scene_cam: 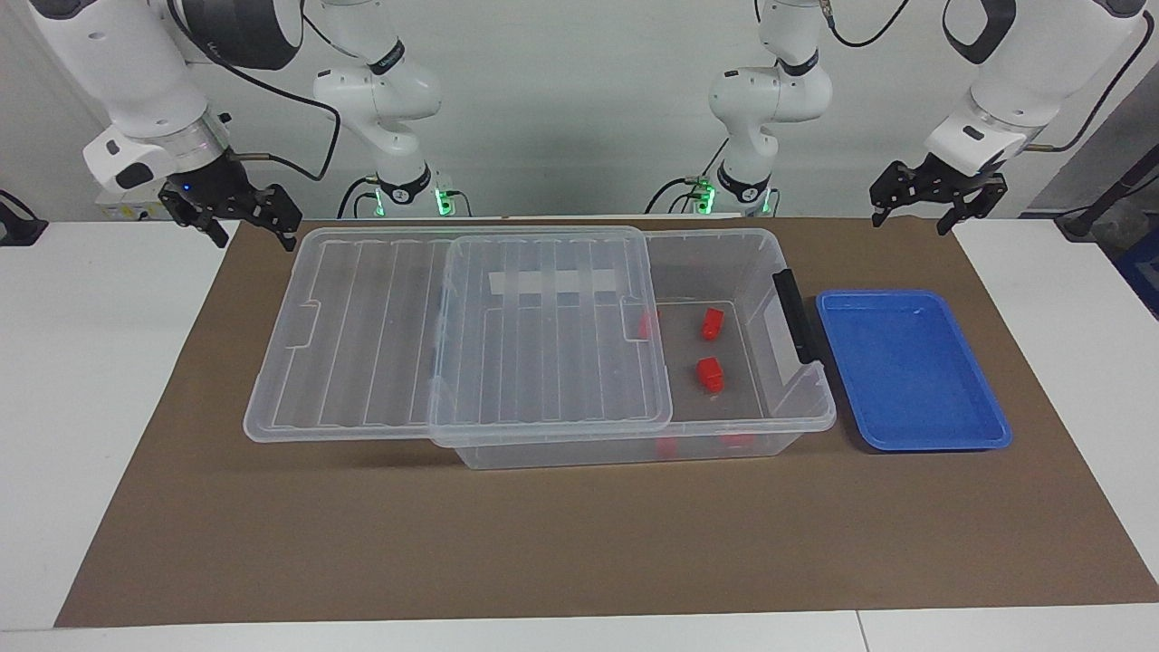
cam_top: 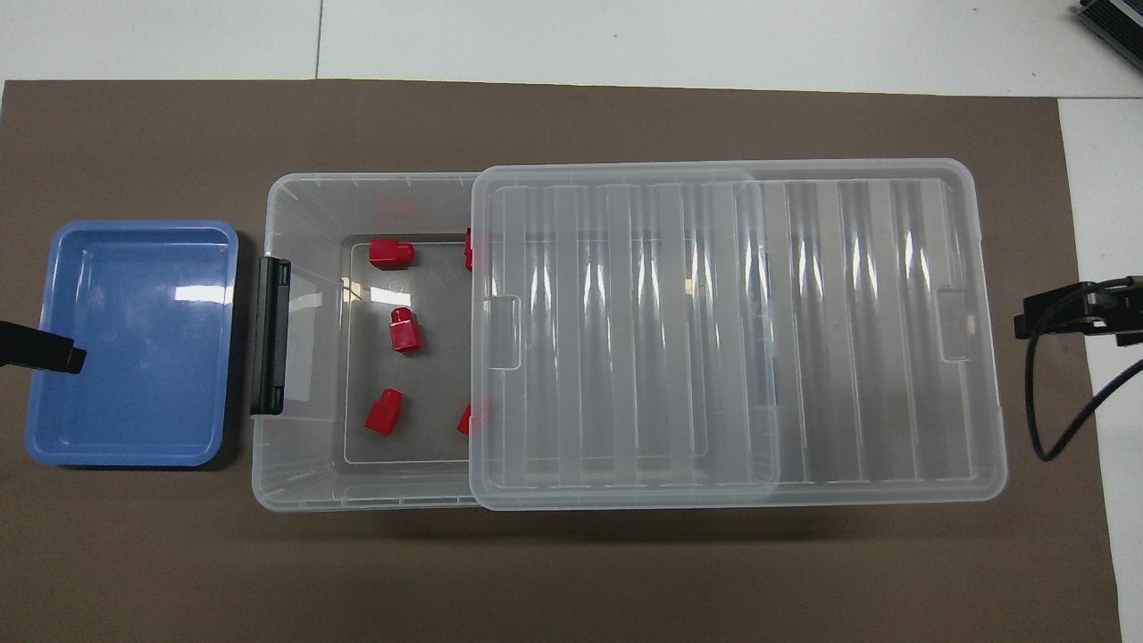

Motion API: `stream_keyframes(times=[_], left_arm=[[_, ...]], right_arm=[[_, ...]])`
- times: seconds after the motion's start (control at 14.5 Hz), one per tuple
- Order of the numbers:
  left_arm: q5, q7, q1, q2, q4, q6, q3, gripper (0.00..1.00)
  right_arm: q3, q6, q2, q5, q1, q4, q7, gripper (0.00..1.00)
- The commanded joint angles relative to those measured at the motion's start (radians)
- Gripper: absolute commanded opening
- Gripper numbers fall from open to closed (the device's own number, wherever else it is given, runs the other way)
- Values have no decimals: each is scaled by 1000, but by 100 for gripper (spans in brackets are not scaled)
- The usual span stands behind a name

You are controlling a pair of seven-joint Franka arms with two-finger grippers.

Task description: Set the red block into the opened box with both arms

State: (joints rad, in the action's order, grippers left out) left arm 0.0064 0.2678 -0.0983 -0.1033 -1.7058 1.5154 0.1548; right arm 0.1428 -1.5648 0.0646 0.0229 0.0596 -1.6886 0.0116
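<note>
The clear box (scene_cam: pixel 797 426) (cam_top: pixel 299 473) lies across the mat. Its ribbed lid (scene_cam: pixel 453 335) (cam_top: pixel 714 330) is slid toward the right arm's end, so the end by the black handle (cam_top: pixel 270 335) is uncovered. Several red blocks lie on the box floor: one red block (scene_cam: pixel 710 373) (cam_top: pixel 404 330) in the middle, others (cam_top: pixel 391 254) (cam_top: pixel 384 412) beside it, and some half hidden under the lid's edge. My left gripper (scene_cam: pixel 910 223) hangs open and empty over the mat's edge by the blue tray. My right gripper (scene_cam: pixel 255 237) hangs open and empty by the lid's overhanging end.
An empty shallow blue tray (scene_cam: pixel 910 371) (cam_top: pixel 143 295) sits beside the box's handle end. A brown mat (scene_cam: pixel 543 543) covers the table under everything. In the overhead view one dark fingertip (cam_top: pixel 54 355) of the left gripper overlaps the tray's outer edge.
</note>
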Motion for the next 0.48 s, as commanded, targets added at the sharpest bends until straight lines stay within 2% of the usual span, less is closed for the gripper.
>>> stream_keyframes(times=[0.0, 0.41], left_arm=[[14, 106, -20, 1, 12, -14, 45, 100], [14, 208, -9, -12, 5, 0, 49, 100]], right_arm=[[1, 8, 6, -8, 2, -3, -9, 100], [1, 3, 6, 2, 2, -3, -10, 100]])
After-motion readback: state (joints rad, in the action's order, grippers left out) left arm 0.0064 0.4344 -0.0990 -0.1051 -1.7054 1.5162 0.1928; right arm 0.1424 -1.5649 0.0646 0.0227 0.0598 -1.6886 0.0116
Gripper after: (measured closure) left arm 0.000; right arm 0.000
